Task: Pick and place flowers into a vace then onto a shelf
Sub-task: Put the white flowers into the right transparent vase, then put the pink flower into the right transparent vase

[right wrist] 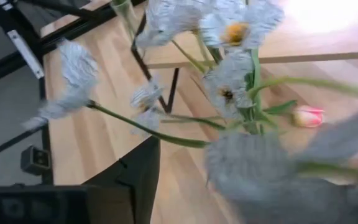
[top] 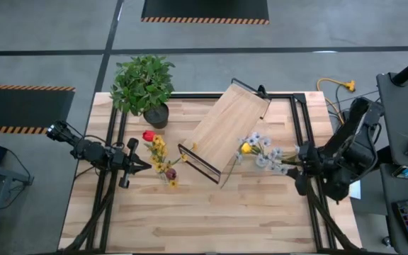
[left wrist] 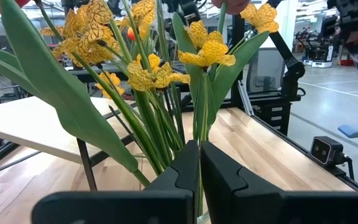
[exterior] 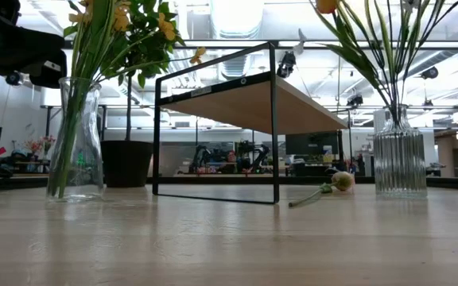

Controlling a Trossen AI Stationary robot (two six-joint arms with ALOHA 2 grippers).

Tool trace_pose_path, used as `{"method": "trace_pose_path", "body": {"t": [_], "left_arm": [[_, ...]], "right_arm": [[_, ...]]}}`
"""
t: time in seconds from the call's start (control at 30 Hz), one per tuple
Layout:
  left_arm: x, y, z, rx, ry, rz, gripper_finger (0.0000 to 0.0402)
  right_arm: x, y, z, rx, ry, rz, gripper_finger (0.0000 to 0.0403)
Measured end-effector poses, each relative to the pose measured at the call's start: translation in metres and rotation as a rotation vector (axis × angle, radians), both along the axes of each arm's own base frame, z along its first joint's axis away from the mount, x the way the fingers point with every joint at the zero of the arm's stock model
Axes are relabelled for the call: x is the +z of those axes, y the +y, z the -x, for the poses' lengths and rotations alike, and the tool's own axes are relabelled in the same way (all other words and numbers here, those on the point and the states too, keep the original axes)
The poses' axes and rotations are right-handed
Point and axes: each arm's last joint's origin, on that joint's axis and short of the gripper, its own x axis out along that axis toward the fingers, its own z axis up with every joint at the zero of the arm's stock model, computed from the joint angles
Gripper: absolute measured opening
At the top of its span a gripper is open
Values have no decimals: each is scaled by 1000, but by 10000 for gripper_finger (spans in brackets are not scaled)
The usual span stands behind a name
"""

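On the table's left side, the left gripper (top: pixel 134 161) sits just beside a clear vase (exterior: pixel 75 139) of yellow flowers (top: pixel 159 157). Its wrist view shows both fingers (left wrist: pixel 179 177) pressed together, with stems rising just beyond the tips; whether a stem is pinched between them cannot be told.

On the right, the right gripper (top: pixel 296 166) is near the ribbed vase (exterior: pixel 400 155) of white blossoms (top: pixel 261 150). Its fingers are partly open.

The shelf (top: pixel 225 127) stands mid-table between the two vases, its board bare. One loose flower (exterior: pixel 324 187) lies on the tabletop near the shelf's right legs. A potted plant (top: pixel 144 85) stands at the far left.

Judged step: both vases are loaded, so transfer to the shelf is next.

Procedure:
1. Release any stem before gripping.
2. Grip the vase body low, below the foliage, to keep it upright.
3. Lift vertically until the base clears the board edge.
4. Move slowly; tall stems shift the balance.
5. Set down well inside the board, apart from the frame.
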Motion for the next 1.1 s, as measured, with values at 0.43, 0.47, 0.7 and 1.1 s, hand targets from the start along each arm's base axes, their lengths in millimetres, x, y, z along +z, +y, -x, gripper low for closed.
{"method": "trace_pose_path", "body": {"t": [0.43,0.47,0.7,1.1], "left_arm": [[0,0,0,0,0,0,0],[0,0,0,0,0,0,0],[0,0,0,0,0,0,0],[0,0,0,0,3,-2,0]], "right_arm": [[13,24,5,34,-53,-47,152],[14,29,3,36,-55,-36,152],[16,64,-9,47,-35,-7,152],[37,115,-31,54,-26,34,152]]}}
